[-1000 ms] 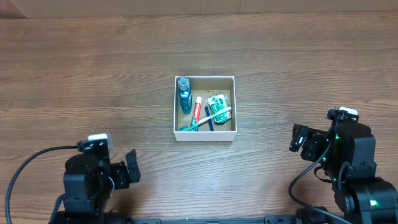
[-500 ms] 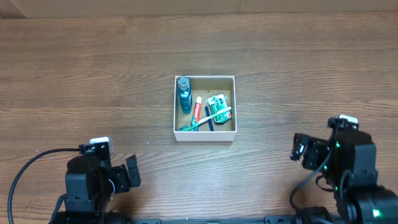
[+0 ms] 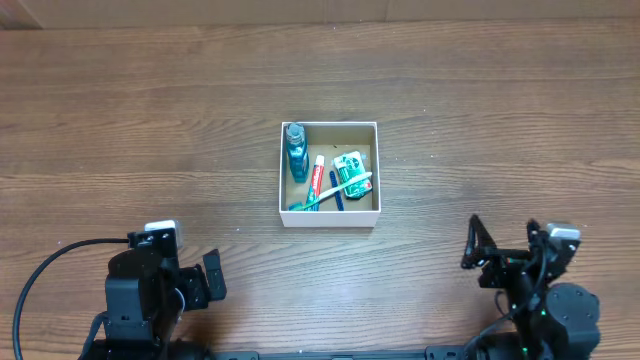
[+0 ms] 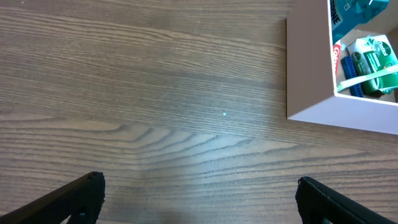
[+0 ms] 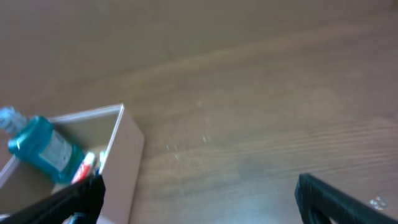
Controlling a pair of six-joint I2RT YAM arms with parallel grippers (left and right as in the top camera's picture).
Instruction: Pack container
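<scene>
The container sits approx mid-surface, open top up. It's ahead of both arms, roughly btwn them, and well apart from each. It's square, so no real long axis. Its walls run parallel w/ the wood grain & square across it, not skewed. Part of a white wall shows at upper right in the left wrist view. A corner shows at lower left in the right wrist view, which is blurry.

Count inside, 5 items in all, all w/in the walls:
- 1x mouthwash bottle, blue, lying along the left wall w/ cap toward the far wall.
- 1x toothpaste tube, red/white, lengthwise near-to-far, just right of the bottle.
- 1x green packet by the right wall.
- 1x toothbrush, teal/white, lying slantwise from the near-left corner toward the right wall.
- 1x dark-blue stick beside the brush; can't tell what it is.

Left hand: raised above the surface's near edge, spread wide. Its wrist view has the fingertips at the bottom corners w/ only bare wood btwn them. It holds nothing & touches nothing.

Right hand: also by the near edge, on the other side, likewise spread wide. Its fingertips sit at the bottom corners of its wrist view. Nothing is gripped, and there's no contact w/ the container.
</scene>
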